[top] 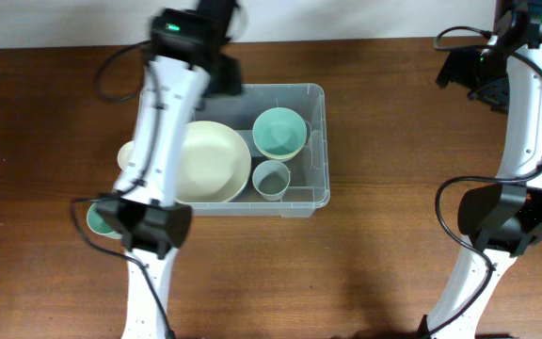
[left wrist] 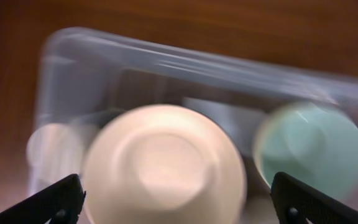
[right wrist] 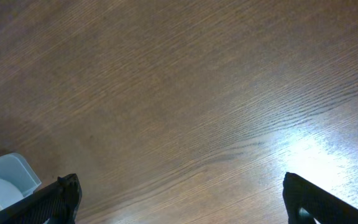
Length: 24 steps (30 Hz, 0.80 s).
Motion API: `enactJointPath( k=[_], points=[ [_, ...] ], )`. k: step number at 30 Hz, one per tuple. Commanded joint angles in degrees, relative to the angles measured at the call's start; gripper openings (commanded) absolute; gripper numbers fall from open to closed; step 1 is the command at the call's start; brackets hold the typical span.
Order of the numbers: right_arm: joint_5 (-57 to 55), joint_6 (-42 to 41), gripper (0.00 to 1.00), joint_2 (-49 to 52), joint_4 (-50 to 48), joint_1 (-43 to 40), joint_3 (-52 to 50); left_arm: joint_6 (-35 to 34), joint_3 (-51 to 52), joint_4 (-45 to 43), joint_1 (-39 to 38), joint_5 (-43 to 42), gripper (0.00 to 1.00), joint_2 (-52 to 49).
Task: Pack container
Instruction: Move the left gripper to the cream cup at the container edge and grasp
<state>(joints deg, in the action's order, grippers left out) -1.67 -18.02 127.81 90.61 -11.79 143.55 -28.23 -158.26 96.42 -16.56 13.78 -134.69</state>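
Dark wooden table (top: 384,141), clear container (top: 316,174) on it; teal cup (top: 96,219) alongside

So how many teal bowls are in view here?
1. One teal bowl sits inside the container, at its far right corner. A teal cup lies on the table outside it, beside the left arm, mostly hidden. That arm may cover others.

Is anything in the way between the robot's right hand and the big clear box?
No, nothing visible. The right gripper hangs open over bare table. Only wood lies between it and the container, whose corner shows at the lower left of the right wrist view.
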Motion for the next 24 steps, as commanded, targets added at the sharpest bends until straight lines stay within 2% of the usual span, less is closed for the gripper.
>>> enactJointPath(
  k=[1, 7, 10, 13, 24],
  points=[
    [-0.92, -0.39, 0.99, 0.46, -0.04, 0.13, -0.15, -8.68, -0.13, 0.28, 7.89, -3.02, 0.98, 0.02],
    [-0.90, -0.39, 0.99, 0.46, -0.04, 0.13, -0.15, -6.34, 3.23, 0.28, 21.99, -15.54, 0.99, 0.02],
    [-0.90, -0.39, 0.99, 0.46, -0.04, 0.13, -0.15, 2.38, 6.21, 0.31, 26.16, -20.87, 0.98, 0.02],
    [-0.90, -0.39, 0.99, 0.46, -0.04, 0.13, -0.15, 10.01, 12.07, 0.31, 28.83, -22.10, 0.98, 0.02],
    [-0.92, -0.42, 0.99, 0.46, -0.04, 0.13, -0.15, 10.84, 20.65, 0.31, 36.76, -20.81, 0.98, 0.02]
  ],
)
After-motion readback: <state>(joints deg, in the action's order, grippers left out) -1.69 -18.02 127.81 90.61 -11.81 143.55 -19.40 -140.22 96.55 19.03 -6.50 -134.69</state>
